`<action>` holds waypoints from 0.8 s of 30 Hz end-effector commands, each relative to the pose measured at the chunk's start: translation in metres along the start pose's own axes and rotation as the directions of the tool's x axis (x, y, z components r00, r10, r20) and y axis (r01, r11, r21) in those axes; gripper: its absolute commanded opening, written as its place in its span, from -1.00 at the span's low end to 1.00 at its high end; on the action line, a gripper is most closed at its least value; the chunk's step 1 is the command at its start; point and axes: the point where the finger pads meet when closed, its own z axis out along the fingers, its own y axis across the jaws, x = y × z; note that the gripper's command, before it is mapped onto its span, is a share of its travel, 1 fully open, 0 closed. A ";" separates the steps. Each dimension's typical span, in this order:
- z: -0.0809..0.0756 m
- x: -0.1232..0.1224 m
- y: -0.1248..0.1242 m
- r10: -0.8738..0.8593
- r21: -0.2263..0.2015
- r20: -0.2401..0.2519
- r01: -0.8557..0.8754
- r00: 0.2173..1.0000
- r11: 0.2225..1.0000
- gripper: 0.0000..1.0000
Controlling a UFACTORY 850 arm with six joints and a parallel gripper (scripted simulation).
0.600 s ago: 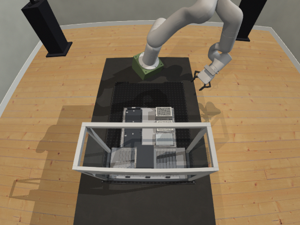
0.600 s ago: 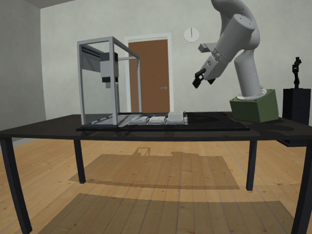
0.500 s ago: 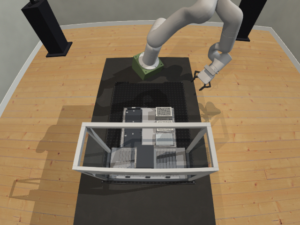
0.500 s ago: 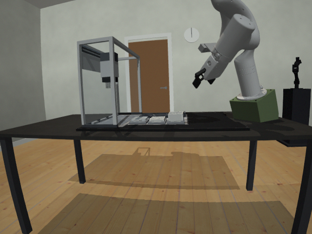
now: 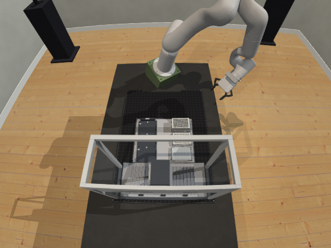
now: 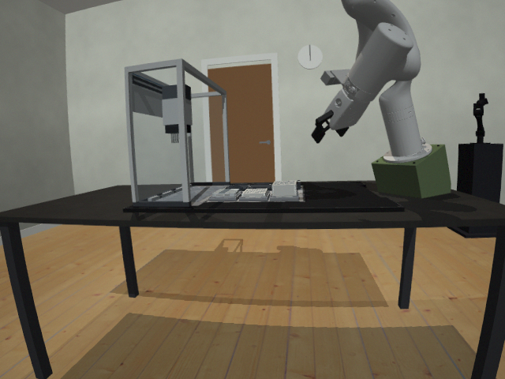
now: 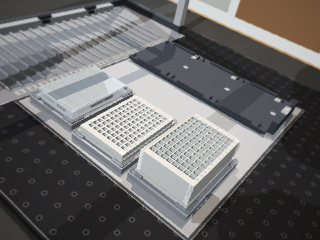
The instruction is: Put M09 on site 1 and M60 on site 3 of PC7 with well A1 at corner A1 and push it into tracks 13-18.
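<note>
Wrist view: below and ahead of me, three plates in a row of nests, a dark carrier lying beyond them.
Gripper: my black two-finger gripper [image 6: 328,126] hangs high above the table, off to the side of the perforated deck, fingers spread fully, nothing held.
M09: tall white deep-well block [image 7: 189,156], nearest to me in its nest, sitting level.
M06: low white 96-well plate [image 7: 125,126], next one along the row.
M60: pale, fine-grained 384-well plate [image 7: 82,92], farthest from me, just before the rails.
PC7: long dark grey plate carrier [image 7: 215,85] on the light apron, on the far side of the plate row from me; all three sites bare.
PC7 axis: long axis runs roughly parallel to the plate row, toward the ribbed loading rails [image 7: 60,37]; from here I cannot tell which end carries the handle.
Rails: under the white-framed instrument enclosure [image 5: 160,138].
Step in hand: approach, no plate moved; judged as the start of loading.
Next move: descend over M09, wrist squared to its short sides, close across it, lift straight out.
A1 corner: markings too small to read.
</note>
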 end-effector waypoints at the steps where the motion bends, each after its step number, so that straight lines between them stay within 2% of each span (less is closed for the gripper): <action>1: 0.009 0.001 0.001 -0.004 -0.056 0.034 0.006 0.999 0.998 1.00; 5: 0.029 0.001 0.002 -0.004 -0.164 0.109 0.022 0.994 0.986 1.00; 7: 0.030 0.001 0.002 -0.004 -0.167 0.111 0.023 0.994 0.986 1.00; 10: 0.044 0.001 0.002 0.008 -0.236 0.174 0.034 0.985 0.971 1.00; 12: 0.044 0.001 0.002 0.008 -0.236 0.174 0.034 0.985 0.971 1.00; 14: 0.054 0.001 0.001 0.022 -0.278 0.221 0.041 0.975 0.960 1.00; 16: 0.054 0.001 0.001 0.022 -0.278 0.221 0.041 0.975 0.960 1.00; 19: 0.068 0.002 -0.003 0.053 -0.334 0.293 0.050 0.955 0.941 1.00; 21: 0.069 0.002 -0.003 0.059 -0.343 0.305 0.052 0.951 0.938 1.00; 24: 0.081 0.002 -0.008 0.095 -0.382 0.368 0.057 0.925 0.923 1.00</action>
